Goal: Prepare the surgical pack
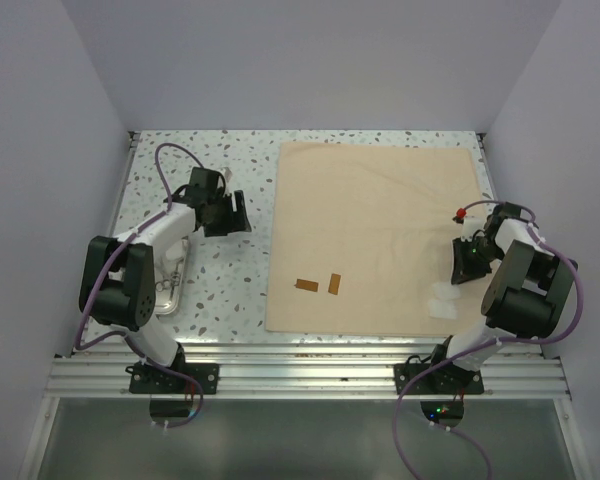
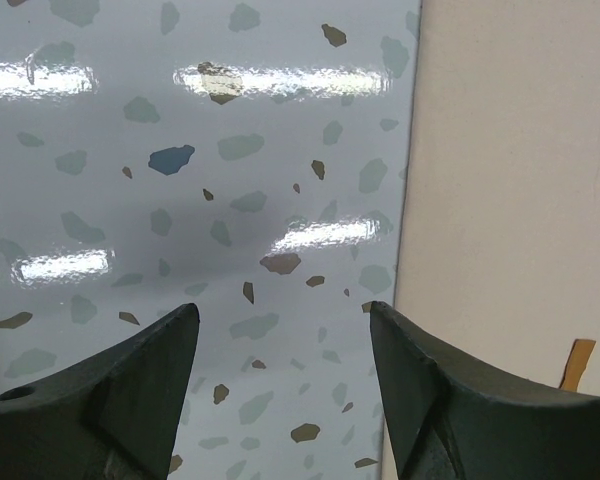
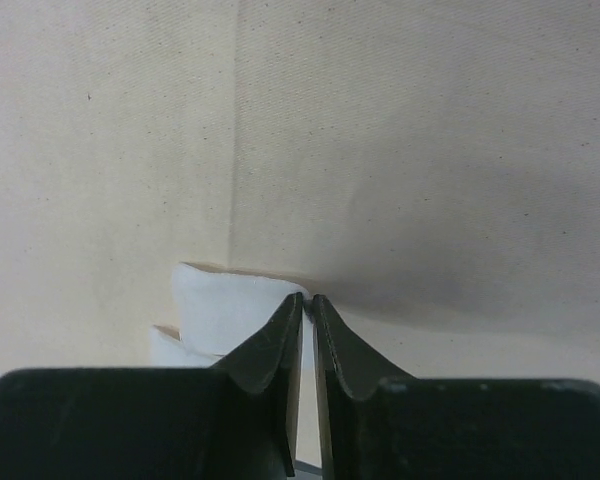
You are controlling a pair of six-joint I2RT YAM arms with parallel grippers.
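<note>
1. cloth [image 1: 375,220]: lying flat and fully spread on the right half of the counter [image 1: 230,290]. its edges are running parallel w/ the counter edges. roughly square, so no clear long axis.

2. brown strips: both lying on the cloth nr its near-left corner, just beside each other, not touching. left strip [image 1: 306,284] is lying w/ long axis approx. left-right. right strip [image 1: 334,284] is lying w/ long axis approx. near-far, slightly tilted.

3. gauze pads [image 1: 444,300]: sitting on the cloth at its near-right corner. the right wrist view is showing two white pads [image 3: 220,305], overlapping and offset.

4. steel tray [image 1: 180,270]: sitting on bare counter left of the cloth, well apart from it, long axis running near-far. left arm [image 1: 155,235] is crossing over its far end. thin metal instruments [image 1: 167,287] are lying inside; too small to tell their direction.

5. left tool [image 1: 230,212]: positioned over bare counter between tray and cloth. fingers [image 2: 130,390] are standing wide apart w/ nothing between them. its wrist view is showing the cloth's left edge and one strip end at right.

6. right tool [image 3: 308,298]: pointing down at the cloth's near-right area [image 1: 468,262]. fingers are pressed together, only a thin slit showing. tips are touching the gauze edge; cannot tell whether any gauze is being pinched.
</note>
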